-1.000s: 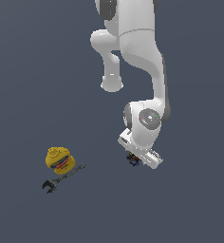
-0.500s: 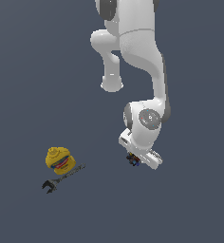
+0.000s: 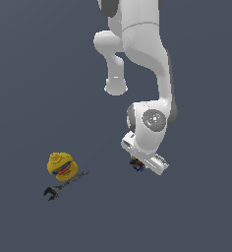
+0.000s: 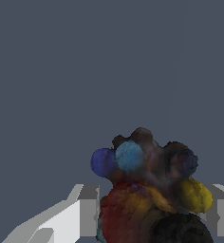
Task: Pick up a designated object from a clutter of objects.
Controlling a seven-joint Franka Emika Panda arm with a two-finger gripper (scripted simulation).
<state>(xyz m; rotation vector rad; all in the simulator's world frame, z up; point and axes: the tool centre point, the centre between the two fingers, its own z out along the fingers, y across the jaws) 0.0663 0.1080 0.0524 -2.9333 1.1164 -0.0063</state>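
Gripper [image 3: 137,165] clamped on designated object [image 4: 147,190], fingers [image 4: 85,211] flanking it. Lumpy, probably light and rigid; hold looked best across bulky middle, not thin end.

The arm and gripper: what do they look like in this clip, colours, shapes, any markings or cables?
The arm is glossy white, built of rounded, bulbous links with dark grey at the joints and a grey disc on the wrist joint. The gripper has a white boxy body; in the wrist view its fingers are flat, pale grey blocks. No cables are visible; the only markings are small coloured dots on the wrist disc.
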